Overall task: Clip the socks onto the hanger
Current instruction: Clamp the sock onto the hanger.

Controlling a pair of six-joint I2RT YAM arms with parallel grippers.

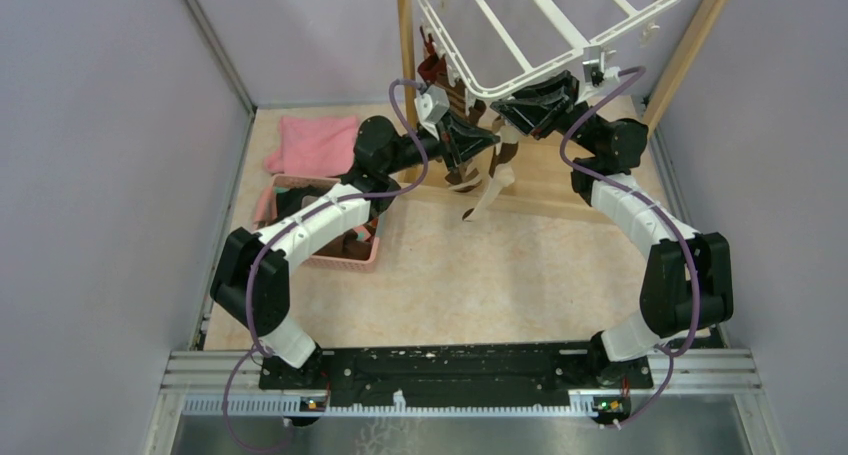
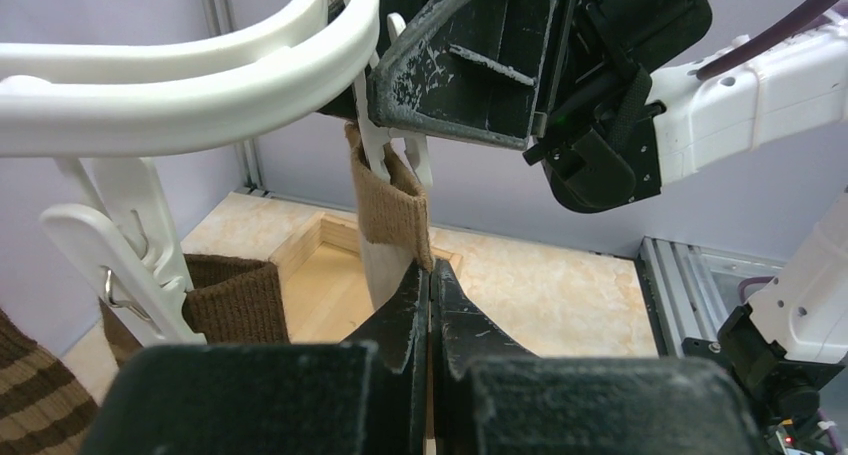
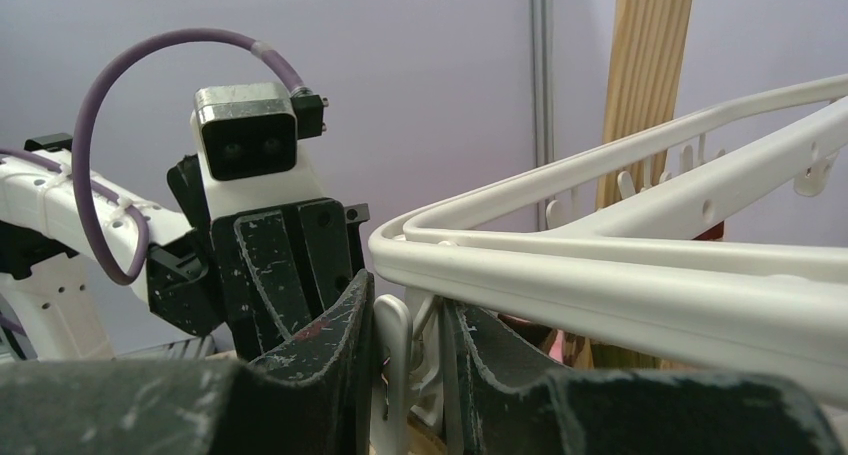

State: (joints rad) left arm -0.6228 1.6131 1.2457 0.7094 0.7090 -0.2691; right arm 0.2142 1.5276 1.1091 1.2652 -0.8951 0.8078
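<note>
The white hanger (image 1: 505, 80) hangs tilted at the back, and its rim (image 3: 600, 265) fills the right wrist view. My right gripper (image 3: 412, 360) is shut on one of its dangling clips (image 3: 390, 375), a finger on each side. A tan-and-cream sock (image 2: 390, 225) hangs with its cuff at that clip (image 2: 372, 145). My left gripper (image 2: 431, 287) is shut on the sock's edge just below. From above the sock (image 1: 492, 193) trails down under the left gripper (image 1: 478, 153), with the right gripper (image 1: 522, 110) beside it. A brown sock (image 2: 235, 300) hangs from a neighbouring clip.
A pink basket (image 1: 330, 245) stands under the left arm, with a pink cloth (image 1: 315, 143) behind it. Wooden posts (image 1: 405, 55) (image 1: 690, 50) rise on each side of the hanger from a wooden base (image 1: 570, 190). A striped sock (image 2: 30, 395) hangs at far left.
</note>
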